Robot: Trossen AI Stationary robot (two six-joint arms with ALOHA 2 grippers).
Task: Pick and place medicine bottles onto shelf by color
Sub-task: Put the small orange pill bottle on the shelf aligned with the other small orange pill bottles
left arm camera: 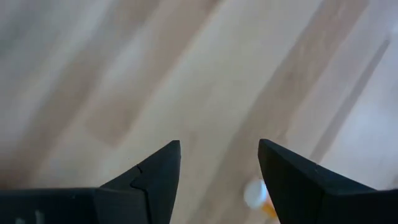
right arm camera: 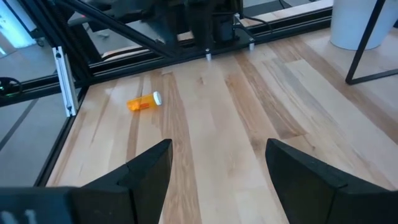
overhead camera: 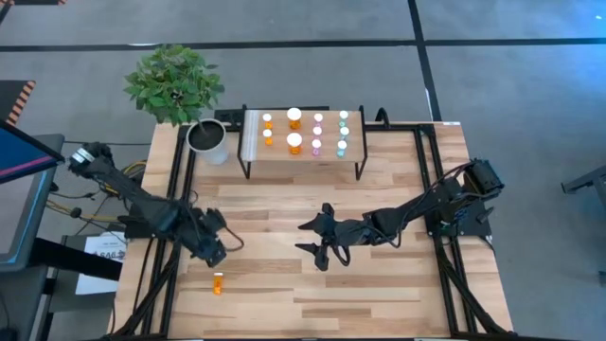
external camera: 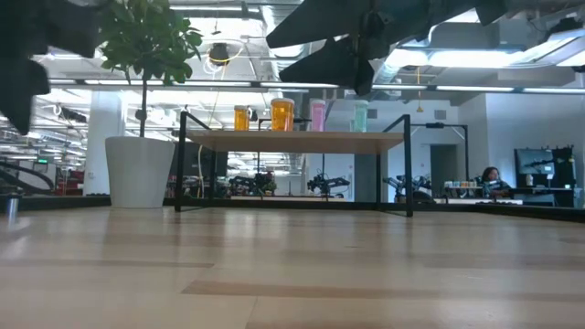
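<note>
Left pincer: the left pincer (overhead camera: 216, 248) is hovering over the bench (overhead camera: 379, 303) near its left side, fingers spread wide and holding nothing; its wrist view is showing bare planks between the two fingers (left arm camera: 155, 168).
Right pincer: the right pincer (overhead camera: 317, 242) is hanging over the middle of the bench, in front of the shelf, fingers gaping wide and empty.
Loose bottle: one orange bottle (overhead camera: 218, 282) with a white cap is lying on its side on the bench, near the front left, just beside and in front of the left pincer; it is also showing in the right wrist view (right arm camera: 144, 102) and, partly hidden behind a finger, in the left wrist view (left arm camera: 256, 194).
Shelf: the shelf (overhead camera: 254, 152) is standing at the back of the bench.
Bottles on shelf: the upright bottles are sitting in rows grouped by colour: orange ones (overhead camera: 294, 118) to the left, pink ones (overhead camera: 317, 144) in the middle, teal ones (overhead camera: 343, 132) to the right.
Plant pot: a white plant pot (overhead camera: 207, 141) is standing just beside the shelf's left end.
</note>
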